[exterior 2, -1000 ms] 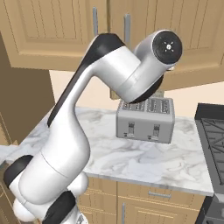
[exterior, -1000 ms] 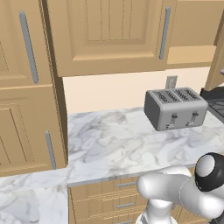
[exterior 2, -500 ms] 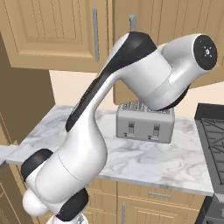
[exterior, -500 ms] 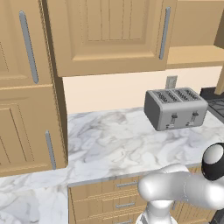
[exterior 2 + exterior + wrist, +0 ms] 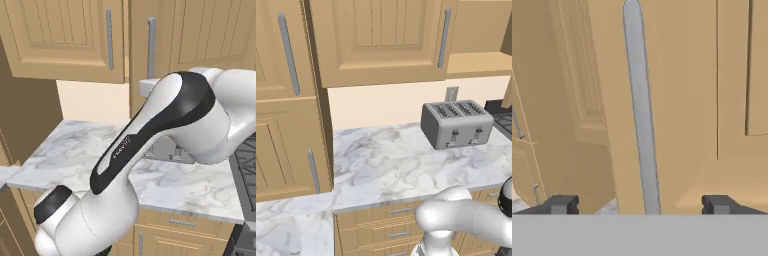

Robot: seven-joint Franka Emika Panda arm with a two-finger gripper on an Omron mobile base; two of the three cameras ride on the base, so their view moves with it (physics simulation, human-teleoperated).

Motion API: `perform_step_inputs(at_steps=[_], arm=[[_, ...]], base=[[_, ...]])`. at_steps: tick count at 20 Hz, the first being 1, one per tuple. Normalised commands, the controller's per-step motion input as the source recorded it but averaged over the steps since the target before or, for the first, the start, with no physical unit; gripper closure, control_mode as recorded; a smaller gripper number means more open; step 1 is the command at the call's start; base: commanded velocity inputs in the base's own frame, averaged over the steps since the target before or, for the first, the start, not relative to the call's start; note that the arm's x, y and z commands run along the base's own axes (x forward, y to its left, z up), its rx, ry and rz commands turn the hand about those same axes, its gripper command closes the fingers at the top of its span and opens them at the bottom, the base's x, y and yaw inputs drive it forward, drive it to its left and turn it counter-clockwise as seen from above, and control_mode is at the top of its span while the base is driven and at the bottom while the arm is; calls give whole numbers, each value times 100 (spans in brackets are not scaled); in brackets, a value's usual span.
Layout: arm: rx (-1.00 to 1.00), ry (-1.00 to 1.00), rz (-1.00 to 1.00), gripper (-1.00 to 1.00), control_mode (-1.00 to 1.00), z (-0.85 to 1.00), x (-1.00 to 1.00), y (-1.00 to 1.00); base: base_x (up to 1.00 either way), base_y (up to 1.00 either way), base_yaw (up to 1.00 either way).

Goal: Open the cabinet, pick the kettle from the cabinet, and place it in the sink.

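Observation:
The light-brown wooden cabinet (image 5: 381,40) hangs above the counter, its long grey bar handle (image 5: 443,37) running vertically. In the hand view a cabinet door (image 5: 687,100) stands close ahead. Its grey bar handle (image 5: 642,115) runs down between the two finger tips. My gripper (image 5: 639,204) is open, with one tip on each side of the handle and both apart from it. In the right base view that door (image 5: 200,35) and its handle (image 5: 151,47) show above my arm. The kettle is hidden. The sink is out of view.
A boxy grey toaster (image 5: 456,122) stands on the marble counter (image 5: 381,165), against the back wall. A tall wooden cabinet (image 5: 286,100) closes off the left. A dark stove (image 5: 503,117) lies at the right edge. Drawers (image 5: 391,222) sit under the counter.
The fingers have spread from half shut to wide open. In the right base view my arm has swung further to the right and nearer the camera.

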Motion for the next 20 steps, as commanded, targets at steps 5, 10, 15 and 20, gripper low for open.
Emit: perform_step_inputs(at_steps=[5, 10, 15, 20], arm=[[2, -15, 6, -100, -100, 0, -100, 25], [-5, -7, 0, -100, -100, -4, -87, 90], [-17, -15, -13, -100, -100, -5, -30, 100], [-23, -21, -21, -100, -100, 0, -15, 98]], base=[[0, 0, 0], [0, 0, 0], [0, 0, 0], [0, 0, 0]])
